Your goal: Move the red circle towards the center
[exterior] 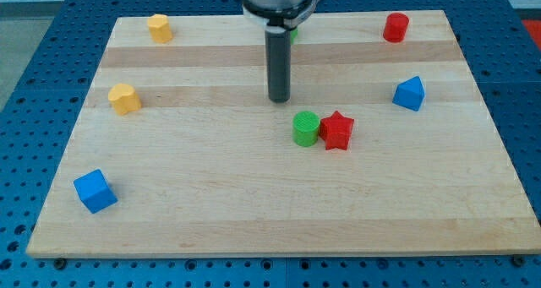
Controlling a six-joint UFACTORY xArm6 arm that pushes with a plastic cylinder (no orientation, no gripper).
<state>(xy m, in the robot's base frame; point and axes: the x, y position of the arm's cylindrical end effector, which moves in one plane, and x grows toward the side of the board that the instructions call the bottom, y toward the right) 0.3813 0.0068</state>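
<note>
The red circle point(396, 26), a short red cylinder, stands near the top right corner of the wooden board point(211, 195). My tip point(279, 99) is at the board's upper middle, far to the left of the red circle and below it. The tip is just above and left of the green circle point(305, 127), which touches the red star point(337, 130) on its right.
A blue block point(409, 94) sits at the right. A yellow block point(160, 27) is at the top left, another yellow block point(124, 98) at the left. A blue cube point(95, 191) is at the bottom left. A green bit point(293, 32) peeks out behind the rod.
</note>
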